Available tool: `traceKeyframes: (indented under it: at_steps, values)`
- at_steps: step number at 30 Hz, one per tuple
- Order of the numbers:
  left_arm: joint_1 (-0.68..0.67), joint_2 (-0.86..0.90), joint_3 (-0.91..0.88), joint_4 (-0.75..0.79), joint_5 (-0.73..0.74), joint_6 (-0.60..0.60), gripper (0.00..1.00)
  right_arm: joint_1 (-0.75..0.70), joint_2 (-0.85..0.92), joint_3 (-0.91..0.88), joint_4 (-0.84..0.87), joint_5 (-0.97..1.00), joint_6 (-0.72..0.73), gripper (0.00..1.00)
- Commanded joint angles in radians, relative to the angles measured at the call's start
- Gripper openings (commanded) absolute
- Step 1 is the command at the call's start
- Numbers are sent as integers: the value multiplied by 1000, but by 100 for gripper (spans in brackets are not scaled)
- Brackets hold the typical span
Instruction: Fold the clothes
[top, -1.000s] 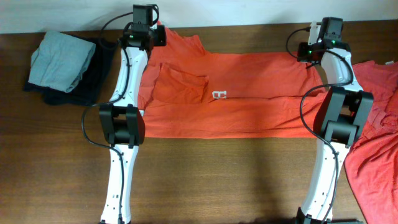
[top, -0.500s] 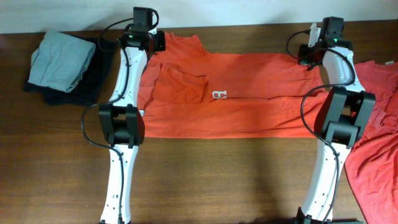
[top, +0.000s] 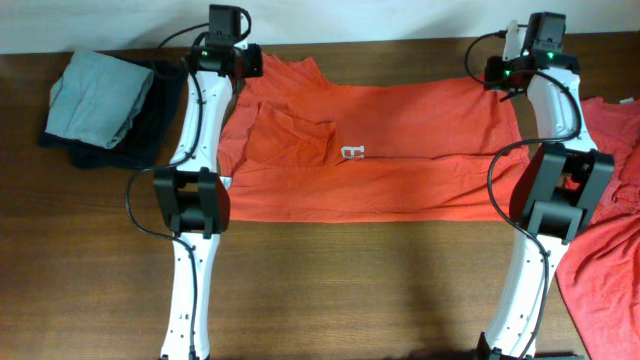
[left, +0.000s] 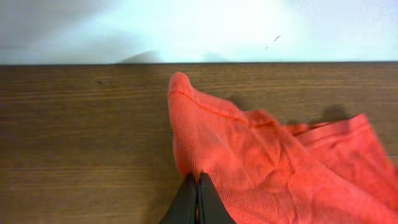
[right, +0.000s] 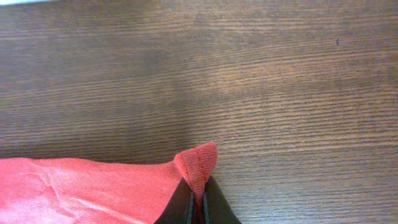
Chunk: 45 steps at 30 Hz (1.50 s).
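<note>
An orange-red T-shirt (top: 400, 150) lies spread across the table's far half, partly folded, with a small white label (top: 352, 152) near its middle. My left gripper (top: 246, 62) is shut on the shirt's far left corner (left: 205, 137) close to the table's back edge. My right gripper (top: 503, 75) is shut on the shirt's far right corner, a hemmed tip (right: 199, 163) pinched between the fingers. A second orange-red shirt (top: 605, 210) lies crumpled at the right edge.
A pale grey-green folded garment (top: 100, 95) lies on a dark navy one (top: 150, 135) at the far left. A white wall (left: 217, 25) runs along the table's back edge. Bare wooden tabletop (top: 350, 290) fills the near half.
Both grippers have risen a little, lifting the shirt's two far corners with them. The shirt's far edge is stretched out more.
</note>
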Motion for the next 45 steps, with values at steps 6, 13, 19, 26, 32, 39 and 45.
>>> traceKeyframes:
  at_steps: [6, 13, 19, 26, 32, 39, 45]
  values:
    - [27, -113, 23, -57, 6, 3, 1, -2, -68, 3, -43, -19, -8, 4]
    - [32, -136, 23, -140, 7, 3, 1, -12, -128, 3, -147, -18, -11, 4]
    - [32, -159, 23, -200, 7, 3, 1, -36, -217, 3, -235, -23, -29, 4]
    - [32, -215, 23, -315, 7, 3, 1, -35, -254, 3, -357, -51, -126, 4]
    - [32, -238, 23, -453, 6, 3, 1, -42, -254, 3, -446, -52, -164, 4]
    - [34, -273, 23, -559, 7, 3, 1, -75, -255, 3, -523, -103, -168, 4]
    - [34, -280, 23, -634, 6, 2, 1, -90, -279, 3, -606, -104, -167, 4]
